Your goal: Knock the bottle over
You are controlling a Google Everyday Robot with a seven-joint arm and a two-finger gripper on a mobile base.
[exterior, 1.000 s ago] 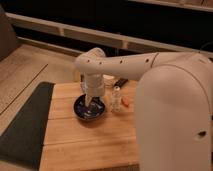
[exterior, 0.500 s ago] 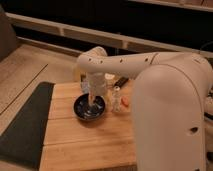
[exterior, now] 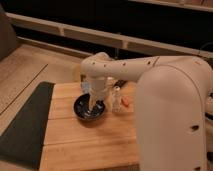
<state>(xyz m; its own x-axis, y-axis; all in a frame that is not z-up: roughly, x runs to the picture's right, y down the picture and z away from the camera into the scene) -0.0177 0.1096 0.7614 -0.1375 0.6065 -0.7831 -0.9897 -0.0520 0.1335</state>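
Bottle (exterior: 116, 99) upright on wooden table (exterior: 90, 145), just beside dark bowl (exterior: 90, 109) at its 3 o'clock; small orange item (exterior: 125, 102) near, at bottle's 3 o'clock. Not yet knocked: approach step, by my judgement. Next move needs sideways push toward 3 o'clock, against upper part of bottle. Gripper (exterior: 93, 104) hangs over bowl, pointing down, at bottle's 9 o'clock. Arm (exterior: 125, 70) reaches from right side, bent down at wrist.
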